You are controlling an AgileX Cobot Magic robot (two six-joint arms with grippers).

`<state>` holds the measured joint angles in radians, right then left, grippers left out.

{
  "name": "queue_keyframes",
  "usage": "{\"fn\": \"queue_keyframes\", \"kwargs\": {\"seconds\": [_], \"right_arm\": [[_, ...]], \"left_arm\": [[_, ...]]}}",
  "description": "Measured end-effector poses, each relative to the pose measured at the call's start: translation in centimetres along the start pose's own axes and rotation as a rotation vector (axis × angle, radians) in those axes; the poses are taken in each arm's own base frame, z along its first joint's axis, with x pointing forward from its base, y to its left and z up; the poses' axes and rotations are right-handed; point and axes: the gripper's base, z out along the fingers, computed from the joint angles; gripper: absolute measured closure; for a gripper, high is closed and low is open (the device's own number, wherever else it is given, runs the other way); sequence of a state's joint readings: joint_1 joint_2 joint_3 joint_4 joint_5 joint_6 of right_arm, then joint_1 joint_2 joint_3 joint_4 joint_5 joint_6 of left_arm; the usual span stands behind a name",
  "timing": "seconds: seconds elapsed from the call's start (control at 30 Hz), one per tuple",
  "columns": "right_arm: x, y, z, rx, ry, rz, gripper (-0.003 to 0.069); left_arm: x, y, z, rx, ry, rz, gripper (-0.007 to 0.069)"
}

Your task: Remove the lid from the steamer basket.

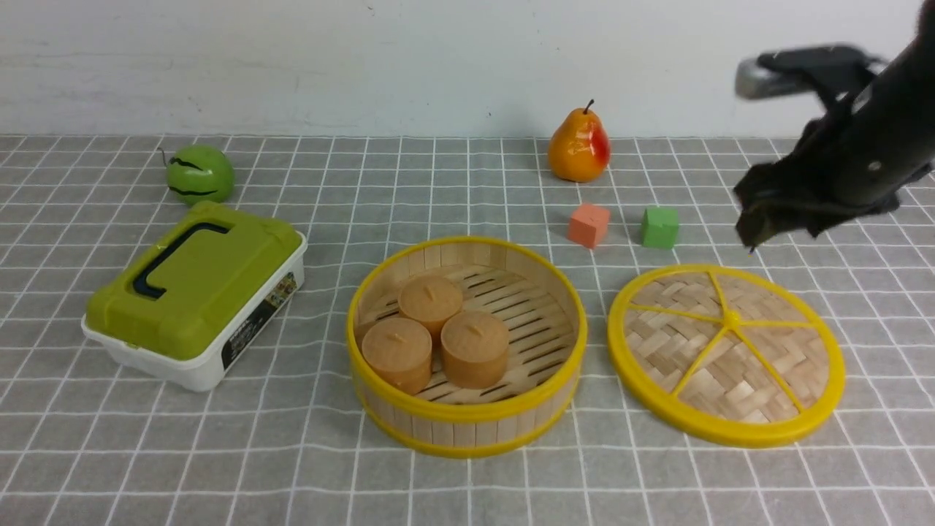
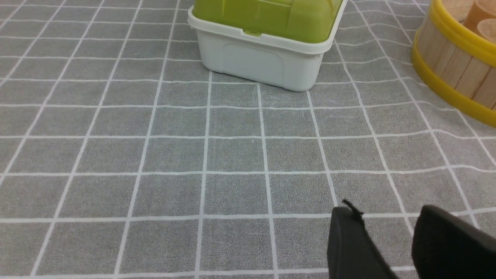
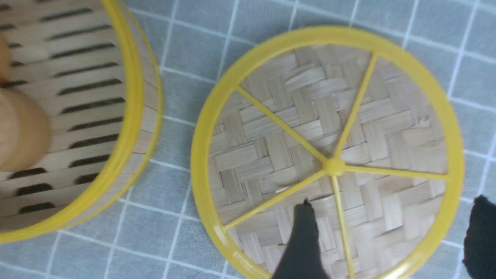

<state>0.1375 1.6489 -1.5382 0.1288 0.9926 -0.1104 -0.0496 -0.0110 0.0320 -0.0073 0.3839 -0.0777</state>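
Observation:
The steamer basket (image 1: pixel 467 409) stands uncovered in the middle of the cloth, with three brown cylinders (image 1: pixel 431 299) inside; it also shows in the right wrist view (image 3: pixel 131 116) and the left wrist view (image 2: pixel 445 66). The lid (image 1: pixel 730 365) lies flat on the cloth to the basket's right, apart from it, and fills the right wrist view (image 3: pixel 279 155). My right gripper (image 1: pixel 752 234) hangs open and empty in the air above the lid's far edge; in its own view (image 3: pixel 391 221) the jaws stand wide apart. My left gripper (image 2: pixel 387 228) is open and empty over bare cloth, out of the front view.
A white box with an olive-green lid (image 1: pixel 197 292) sits left of the basket, also in the left wrist view (image 2: pixel 263 58). A green round fruit (image 1: pixel 199 174) lies at back left, a pear (image 1: pixel 579 146) at back, and an orange cube (image 1: pixel 589 225) and a green cube (image 1: pixel 659 227) behind the lid.

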Motion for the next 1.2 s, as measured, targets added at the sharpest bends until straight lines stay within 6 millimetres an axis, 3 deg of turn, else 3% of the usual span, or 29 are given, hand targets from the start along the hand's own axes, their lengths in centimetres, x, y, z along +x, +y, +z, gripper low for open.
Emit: {"fn": "queue_keyframes", "kwargs": {"seconds": [0.07,0.1,0.17,0.2,0.23,0.37,0.4,0.43,0.5,0.73,0.97,1.2], "right_arm": [[0.7,0.7,-5.6,0.002,-0.117,-0.023,0.0196],[0.9,0.7,-5.9,0.002,-0.12,-0.023,0.0204],[3.3,1.3,-10.7,0.006,-0.209,-0.037,0.0281],[3.5,1.4,-11.0,0.006,-0.214,-0.038,0.0289],[5.5,1.7,-12.9,0.007,-0.244,-0.042,0.0365],[10.5,2.2,-16.4,0.01,-0.313,-0.051,0.0554],[10.6,2.2,-16.2,0.01,-0.306,-0.05,0.0564],[12.4,2.4,-16.8,0.011,-0.321,-0.052,0.0626],[14.7,2.5,-17.4,0.013,-0.352,-0.057,0.0668],[20.1,2.6,-18.5,0.054,-0.502,-0.077,0.0681],[23.2,2.1,-18.6,0.125,-0.51,-0.108,0.0675],[24.4,1.5,-15.5,0.164,-0.589,-0.097,0.0669]], "left_arm": [[0.0,0.0,0.0,0.0,0.0,0.0,0.0386],[0.0,0.0,0.0,0.0,0.0,0.0,0.0386],[0.0,0.0,0.0,0.0,0.0,0.0,0.0386],[0.0,0.0,0.0,0.0,0.0,0.0,0.0386],[0.0,0.0,0.0,0.0,0.0,0.0,0.0386],[0.0,0.0,0.0,0.0,0.0,0.0,0.0386],[0.0,0.0,0.0,0.0,0.0,0.0,0.0386],[0.0,0.0,0.0,0.0,0.0,0.0,0.0386],[0.0,0.0,0.0,0.0,0.0,0.0,0.0386],[0.0,0.0,0.0,0.0,0.0,0.0,0.0386],[0.0,0.0,0.0,0.0,0.0,0.0,0.0386],[0.0,0.0,0.0,0.0,0.0,0.0,0.0386]]}}
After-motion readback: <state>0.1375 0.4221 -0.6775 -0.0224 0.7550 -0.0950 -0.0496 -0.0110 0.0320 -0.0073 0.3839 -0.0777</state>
